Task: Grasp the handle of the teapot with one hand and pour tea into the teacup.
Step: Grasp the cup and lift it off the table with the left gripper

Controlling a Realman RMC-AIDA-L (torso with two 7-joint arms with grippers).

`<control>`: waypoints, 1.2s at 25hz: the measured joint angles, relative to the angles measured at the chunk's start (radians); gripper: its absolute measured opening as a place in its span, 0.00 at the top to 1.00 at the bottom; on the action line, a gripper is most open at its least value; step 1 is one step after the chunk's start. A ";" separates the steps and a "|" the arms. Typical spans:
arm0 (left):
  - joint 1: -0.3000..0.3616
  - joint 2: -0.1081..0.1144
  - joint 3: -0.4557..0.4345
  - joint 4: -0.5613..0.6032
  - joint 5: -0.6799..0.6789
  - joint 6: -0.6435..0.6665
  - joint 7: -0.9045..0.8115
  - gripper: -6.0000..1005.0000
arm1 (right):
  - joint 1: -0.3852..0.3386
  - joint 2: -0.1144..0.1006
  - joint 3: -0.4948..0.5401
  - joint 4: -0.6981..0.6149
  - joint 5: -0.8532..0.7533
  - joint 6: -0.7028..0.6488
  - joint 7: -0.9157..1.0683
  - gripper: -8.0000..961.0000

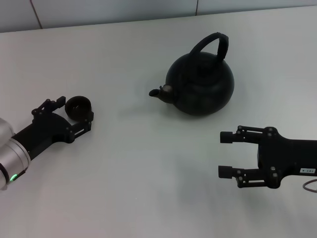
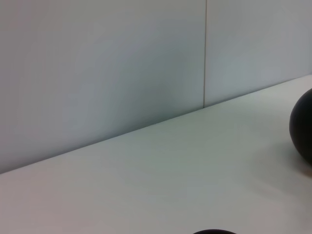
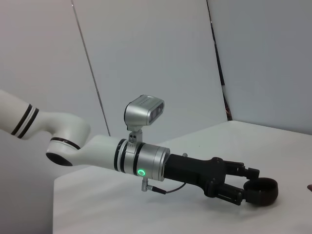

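The black teapot (image 1: 200,87) stands on the white table right of centre, its short spout (image 1: 159,92) pointing left and its arched handle (image 1: 214,43) upright. Its side shows in the left wrist view (image 2: 303,127). The small black teacup (image 1: 79,106) sits at the left, between the fingers of my left gripper (image 1: 76,113), which is closed on its sides. The right wrist view shows that gripper (image 3: 248,186) holding the teacup (image 3: 262,191). My right gripper (image 1: 227,154) is open and empty, low at the right, nearer to me than the teapot.
The white table (image 1: 148,163) ends at a grey panelled wall (image 1: 99,10) at the back. A thin cable (image 1: 309,186) loops beside my right wrist. The cup's rim just shows in the left wrist view (image 2: 214,232).
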 joint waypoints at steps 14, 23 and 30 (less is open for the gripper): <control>-0.023 0.000 0.033 -0.002 0.000 -0.023 -0.001 0.20 | 0.002 0.000 0.000 0.000 0.000 -0.001 0.000 0.18; -0.029 0.000 0.050 0.002 0.000 -0.036 -0.005 0.27 | 0.003 0.000 0.005 0.000 0.000 0.000 0.000 0.18; -0.017 0.000 0.124 0.050 0.000 -0.017 -0.019 0.32 | 0.005 0.000 0.012 0.000 0.000 0.000 0.000 0.18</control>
